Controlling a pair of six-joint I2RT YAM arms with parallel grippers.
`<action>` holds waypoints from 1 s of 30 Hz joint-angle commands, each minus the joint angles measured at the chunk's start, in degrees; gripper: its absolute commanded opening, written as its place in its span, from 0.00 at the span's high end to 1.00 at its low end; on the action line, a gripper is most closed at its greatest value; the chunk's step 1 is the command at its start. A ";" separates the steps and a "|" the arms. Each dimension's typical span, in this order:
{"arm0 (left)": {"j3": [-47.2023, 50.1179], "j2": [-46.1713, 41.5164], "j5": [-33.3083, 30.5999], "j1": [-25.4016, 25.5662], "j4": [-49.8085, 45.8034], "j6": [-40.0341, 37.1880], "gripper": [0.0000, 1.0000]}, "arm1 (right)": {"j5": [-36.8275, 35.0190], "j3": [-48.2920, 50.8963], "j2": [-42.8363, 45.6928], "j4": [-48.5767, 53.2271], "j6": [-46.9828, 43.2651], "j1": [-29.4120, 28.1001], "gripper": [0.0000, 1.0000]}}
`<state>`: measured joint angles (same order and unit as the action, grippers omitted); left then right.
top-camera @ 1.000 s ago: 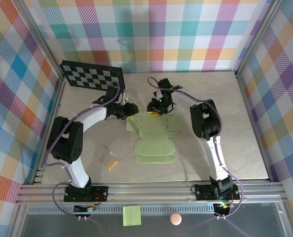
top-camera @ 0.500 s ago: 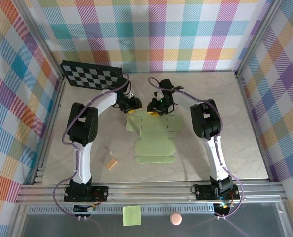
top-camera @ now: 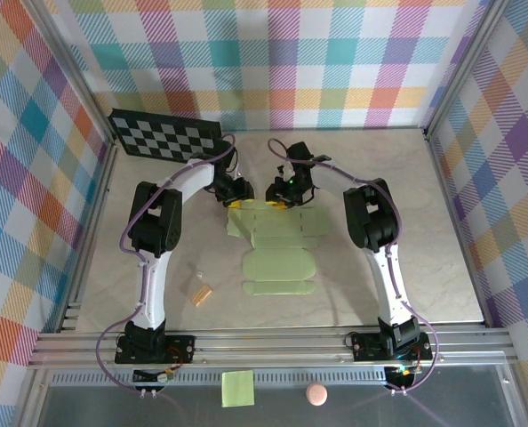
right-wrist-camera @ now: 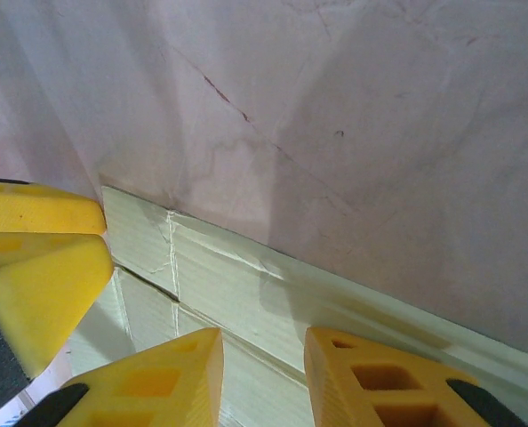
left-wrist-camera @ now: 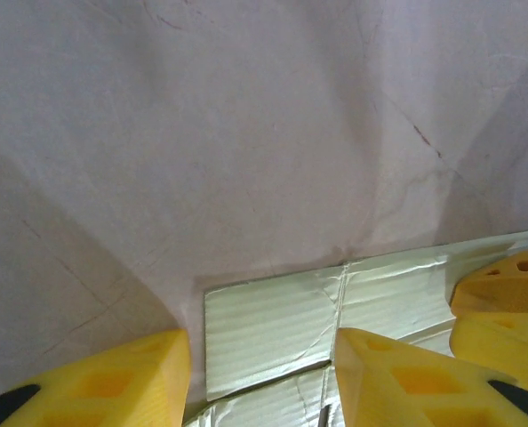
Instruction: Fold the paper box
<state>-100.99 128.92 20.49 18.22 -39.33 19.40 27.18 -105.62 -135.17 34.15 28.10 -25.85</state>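
The paper box (top-camera: 277,245) lies flat and unfolded on the table, pale lime-green card with flaps and crease lines. My left gripper (top-camera: 236,197) is at its far left corner. In the left wrist view this gripper (left-wrist-camera: 262,374) is open, and its yellow fingers (left-wrist-camera: 104,382) straddle the corner flap of the paper box (left-wrist-camera: 273,325). My right gripper (top-camera: 280,197) is at the far edge, close beside the left one. It is open too (right-wrist-camera: 264,369), above the far strip of the paper box (right-wrist-camera: 246,289). The left gripper's fingers (right-wrist-camera: 33,258) show at the left of the right wrist view.
A checkerboard (top-camera: 166,135) leans at the back left wall. A tiny tan block (top-camera: 201,293) lies left of the card. A yellow-green sticky note (top-camera: 237,389) and a pink ball (top-camera: 316,394) sit beyond the aluminium rail (top-camera: 264,342) at the near edge.
My left arm has swung in from the card's left side to its far left corner, ending beside the right gripper. The right arm and the card have stayed put.
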 commanded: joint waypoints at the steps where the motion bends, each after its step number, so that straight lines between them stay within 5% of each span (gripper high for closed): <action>1: -0.62 1.50 2.32 -0.22 -1.20 -0.38 0.56 | -2.66 2.18 -0.97 2.53 -0.06 -0.13 0.68; 30: 7.04 -7.39 7.89 -0.60 7.51 5.65 0.60 | -2.40 3.15 0.26 2.10 -0.06 -0.08 0.68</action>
<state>-95.42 124.99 25.04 17.61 -33.98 23.18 27.27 -104.66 -134.58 33.30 28.10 -25.85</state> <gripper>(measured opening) 0.404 0.322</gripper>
